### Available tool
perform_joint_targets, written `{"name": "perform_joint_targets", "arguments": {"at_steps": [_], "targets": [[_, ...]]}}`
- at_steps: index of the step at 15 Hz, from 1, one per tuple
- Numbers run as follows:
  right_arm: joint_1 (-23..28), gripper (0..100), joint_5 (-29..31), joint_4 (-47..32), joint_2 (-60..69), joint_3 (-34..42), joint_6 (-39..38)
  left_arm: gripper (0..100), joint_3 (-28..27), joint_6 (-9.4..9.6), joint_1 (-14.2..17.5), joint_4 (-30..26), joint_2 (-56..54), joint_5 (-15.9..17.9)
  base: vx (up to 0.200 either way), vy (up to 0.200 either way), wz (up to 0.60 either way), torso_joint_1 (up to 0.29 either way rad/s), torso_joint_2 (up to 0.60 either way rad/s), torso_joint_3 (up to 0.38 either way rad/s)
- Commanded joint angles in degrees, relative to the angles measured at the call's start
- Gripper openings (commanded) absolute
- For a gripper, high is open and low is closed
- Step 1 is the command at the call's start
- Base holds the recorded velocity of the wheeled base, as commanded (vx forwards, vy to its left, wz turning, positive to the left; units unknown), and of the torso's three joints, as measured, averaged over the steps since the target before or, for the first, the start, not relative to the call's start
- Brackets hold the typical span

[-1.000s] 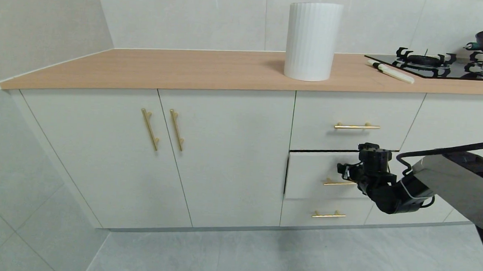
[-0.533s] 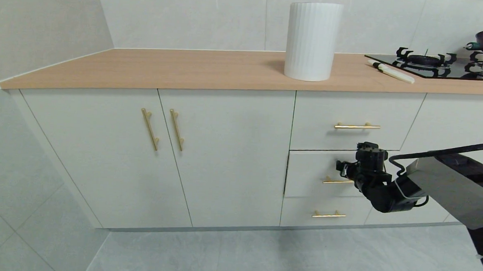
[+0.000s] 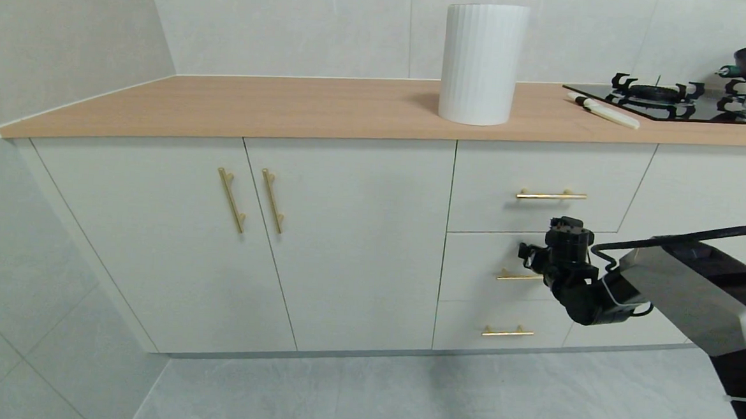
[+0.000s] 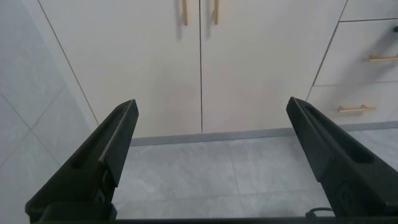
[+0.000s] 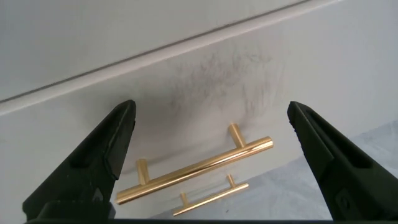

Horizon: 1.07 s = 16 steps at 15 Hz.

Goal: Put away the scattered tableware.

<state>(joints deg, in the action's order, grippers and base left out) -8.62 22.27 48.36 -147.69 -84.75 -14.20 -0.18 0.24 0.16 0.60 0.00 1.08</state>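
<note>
Brass handle (image 3: pixel 517 276) of the middle drawer (image 3: pixel 478 266) sits just beyond the right gripper (image 3: pixel 530 259), whose jaws are spread and grasp nothing; the arm reaches low and forward at the drawer front, which looks shut. A pale utensil (image 3: pixel 603 112), perhaps a knife, lies on the worktop (image 3: pixel 289 106) beside the hob (image 3: pixel 659 100), so I judge the tidying unfinished. The left gripper (image 4: pixel 211 106) hangs released above the floor (image 4: pixel 205 174).

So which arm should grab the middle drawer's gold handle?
Right, probably. The right pincer is open just in front of the middle drawer handle. The left pincer points at the cupboard doors and floor, farther from that handle.
</note>
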Motion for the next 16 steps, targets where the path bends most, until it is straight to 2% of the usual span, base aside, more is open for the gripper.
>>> {"name": "perform_joint_targets", "arguments": {"at_steps": [1,5,8,10,12,13,14,15,16], "targets": [[0.0,100,0.1,0.4,-0.6,-1.2,-0.1,100,0.0,0.02,0.0,0.0,0.0,0.0,0.0,0.0,0.0,0.0,0.0,0.0],[0.4,100,2.2,0.5,-1.5,-2.8,-0.3,100,0.0,0.02,0.0,0.0,0.0,0.1,0.0,0.0,0.0,0.0,0.0,0.0],[0.4,100,2.0,0.5,4.8,4.6,-0.5,100,0.0,0.02,0.0,0.0,0.0,0.1,0.0,0.0,0.0,0.0,0.0,0.0],[0.1,100,2.2,1.6,12.2,12.5,-2.5,100,0.0,0.02,0.0,0.0,0.0,0.1,0.0,0.0,0.0,0.0,0.0,0.0],[0.6,100,2.0,7.5,25.4,27.7,-3.2,100,0.0,0.02,0.0,0.0,0.0,0.0,0.0,0.0,0.0,0.0,0.0,0.0],[0.6,100,2.0,7.6,25.8,28.1,-3.2,100,0.0,0.02,0.0,0.0,0.0,0.0,0.0,0.0,0.0,0.0,0.0,0.0],[1.5,100,2.5,11.4,36.6,39.4,-1.7,100,0.0,0.02,0.0,0.0,0.0,0.0,0.0,0.0,0.0,0.0,0.0,0.0],[1.5,100,2.6,12.4,39.5,42.1,-0.9,100,0.0,0.02,0.0,0.0,0.0,0.1,0.0,0.0,0.0,0.0,0.0,0.0],[2.0,100,3.5,14.9,49.2,50.2,2.2,100,0.0,0.02,0.0,0.0,0.0,0.0,0.0,0.0,0.0,0.0,0.0,0.0]]}}
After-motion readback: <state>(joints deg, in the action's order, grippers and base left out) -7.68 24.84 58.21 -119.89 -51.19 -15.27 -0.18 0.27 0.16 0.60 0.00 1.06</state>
